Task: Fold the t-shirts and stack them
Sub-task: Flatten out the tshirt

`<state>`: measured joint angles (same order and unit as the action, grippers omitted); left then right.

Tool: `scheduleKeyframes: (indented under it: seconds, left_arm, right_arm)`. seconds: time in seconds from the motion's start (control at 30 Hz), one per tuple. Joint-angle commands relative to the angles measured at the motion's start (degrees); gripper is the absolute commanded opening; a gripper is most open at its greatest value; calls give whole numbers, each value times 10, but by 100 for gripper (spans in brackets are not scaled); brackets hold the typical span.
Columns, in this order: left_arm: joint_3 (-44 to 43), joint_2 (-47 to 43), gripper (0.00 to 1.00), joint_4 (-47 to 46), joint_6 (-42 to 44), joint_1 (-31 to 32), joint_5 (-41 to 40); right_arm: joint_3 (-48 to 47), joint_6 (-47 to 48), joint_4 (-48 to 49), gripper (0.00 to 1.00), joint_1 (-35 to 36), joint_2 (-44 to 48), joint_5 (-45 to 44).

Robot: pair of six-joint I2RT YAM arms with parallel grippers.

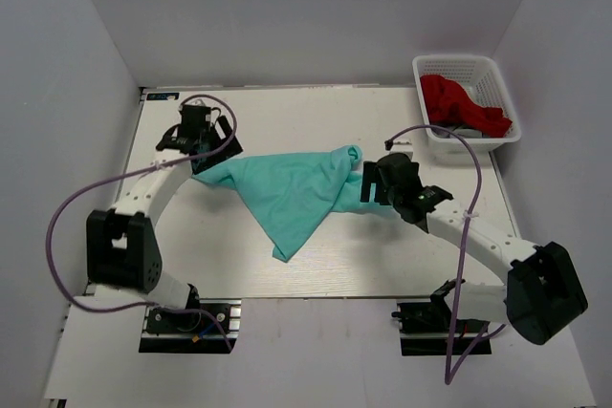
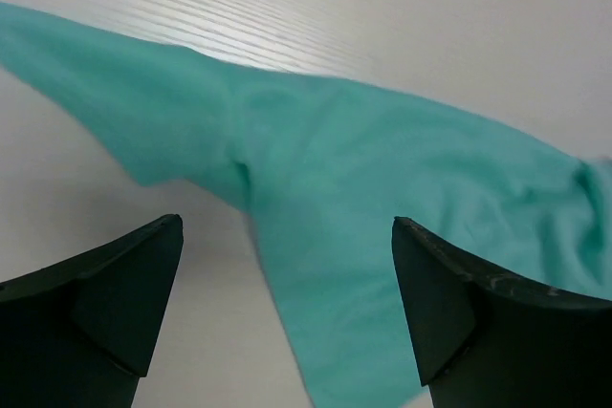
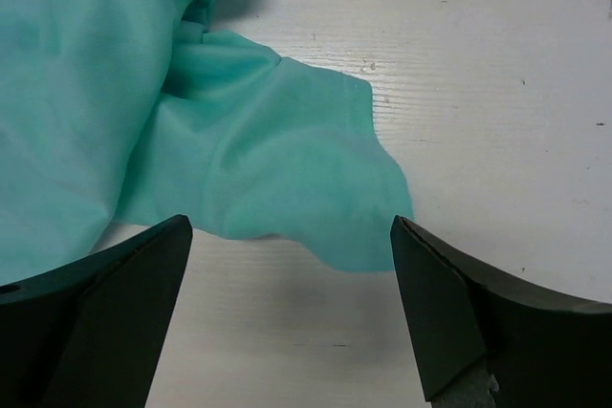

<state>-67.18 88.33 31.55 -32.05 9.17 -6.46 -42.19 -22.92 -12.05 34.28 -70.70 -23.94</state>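
A turquoise-green t-shirt lies crumpled in a rough triangle in the middle of the table, one point toward the near edge. My left gripper hovers at the shirt's left corner. In the left wrist view it is open, and the cloth lies loose below the gap. My right gripper sits at the shirt's right edge. Seen from the right wrist, it is open too, with a flap of the shirt lying on the table just ahead of the fingertips. Neither gripper holds anything.
A white plastic basket stands at the back right with red cloth in it. The pale table is walled by white panels on the left, back and right. Purple cables loop beside both arms.
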Motion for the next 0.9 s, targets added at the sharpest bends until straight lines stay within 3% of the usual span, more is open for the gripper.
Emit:
scheduleKeyframes:
  seconds: [0.0, 0.1, 0.3, 0.4, 0.53, 0.63, 0.87]
  left_arm:
    - [64, -83, 100, -75, 38, 24, 182]
    - [122, -119, 100, -82, 38, 53, 229]
    - [226, -177, 100, -76, 9, 180, 246]
    - [242, -188, 100, -65, 14, 217, 272]
    - [256, -175, 100, -9, 0, 281, 209]
    - [244, -116, 100, 8, 0, 329, 160]
    - [190, 2, 77, 65, -6, 393, 58]
  right_arm:
    - [-7, -32, -12, 90, -17, 20, 41]
    - [-6, -50, -19, 90, -32, 19, 67]
    - [-13, -64, -36, 90, -66, 7, 93]
    - [-5, -60, -33, 90, -78, 6, 101]
    - [5, -38, -21, 90, -98, 0, 158]
    - [19, -42, -11, 90, -105, 5, 179]
    - [33, -35, -7, 90, -119, 24, 179]
